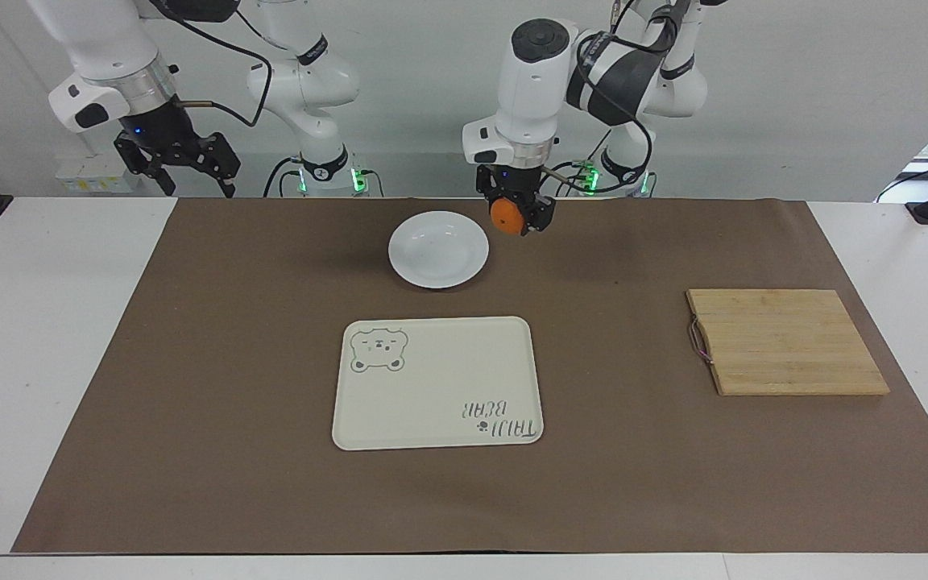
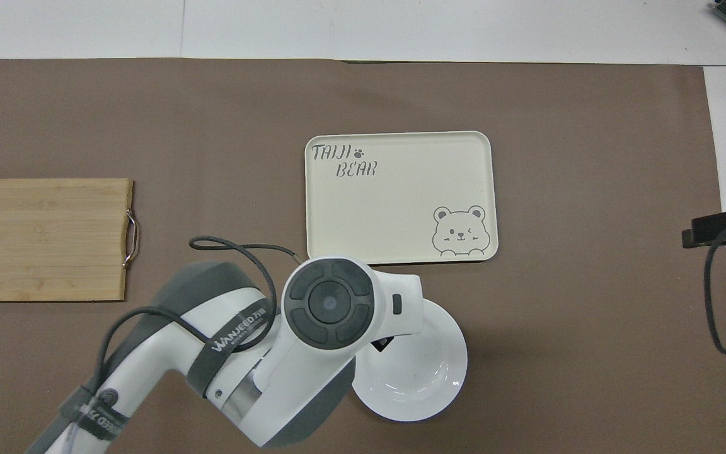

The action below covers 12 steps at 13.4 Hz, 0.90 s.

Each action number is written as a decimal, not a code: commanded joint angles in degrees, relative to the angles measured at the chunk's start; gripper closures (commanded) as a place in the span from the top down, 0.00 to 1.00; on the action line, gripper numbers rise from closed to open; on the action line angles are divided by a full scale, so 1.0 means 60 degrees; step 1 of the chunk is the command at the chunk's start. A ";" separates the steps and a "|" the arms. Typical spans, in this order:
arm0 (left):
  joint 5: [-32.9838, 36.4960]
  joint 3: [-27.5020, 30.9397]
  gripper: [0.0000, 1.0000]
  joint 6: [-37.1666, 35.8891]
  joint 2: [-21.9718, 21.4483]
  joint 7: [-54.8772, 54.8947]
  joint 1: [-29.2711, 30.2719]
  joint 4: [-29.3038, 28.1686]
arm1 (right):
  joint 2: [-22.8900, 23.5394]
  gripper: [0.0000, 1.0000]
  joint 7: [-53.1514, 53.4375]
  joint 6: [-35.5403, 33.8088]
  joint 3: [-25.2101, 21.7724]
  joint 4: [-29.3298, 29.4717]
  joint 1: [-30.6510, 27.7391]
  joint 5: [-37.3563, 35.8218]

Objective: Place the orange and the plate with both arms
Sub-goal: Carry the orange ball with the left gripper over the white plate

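Pinching the orange [image 1: 505, 215] between its black fingers, the left gripper [image 1: 512, 216] hangs in the air just off the rim of the plate [image 1: 437, 250], on the side toward the left arm's end of the table; the fruit is clear of the dish and of the brown mat [image 1: 271, 483] below. From above, the left arm's white wrist covers the fruit and part of the plate's edge. The right gripper [image 1: 190, 171] waits raised over the table edge, well apart from the plate toward the right arm's end, its fingers spread and holding nothing.

The plate is round, shallow, glossy white, and bare inside. Farther from the robots than the plate lies a rectangular cream tray [image 1: 437, 383] with rounded corners and a raised rim, printed with a winking bear's face and the words "TAIJI BEAR". Well apart from the plate toward the left arm's end sits a slatted bamboo cutting board [image 1: 786, 341] with a small metal handle
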 commanded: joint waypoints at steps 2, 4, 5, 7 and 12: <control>-0.0051 0.0177 0.00 0.1677 -0.0014 0.0136 -0.0526 -0.1136 | -0.0190 1.00 0.0051 0.0232 0.0055 -0.0362 -0.0124 0.0041; -0.0051 0.0177 0.00 0.2292 0.0235 0.0121 -0.0759 -0.1298 | -0.0234 1.00 0.0036 0.0232 0.0055 -0.0393 -0.0110 0.0041; -0.0051 0.0177 0.00 0.2527 0.0338 0.0121 -0.0790 -0.1371 | -0.0249 1.00 0.0051 0.0203 0.0055 -0.0407 -0.0066 0.0041; -0.0051 0.0177 0.00 0.2807 0.0485 0.0092 -0.1110 -0.1445 | -0.0234 1.00 0.0036 0.0203 0.0055 -0.0378 -0.0051 0.0041; 0.0269 0.0206 0.04 0.3789 0.1348 -0.0625 -0.1639 -0.1533 | -0.0205 1.00 -0.0370 0.0115 0.0084 -0.0275 0.0007 -0.0002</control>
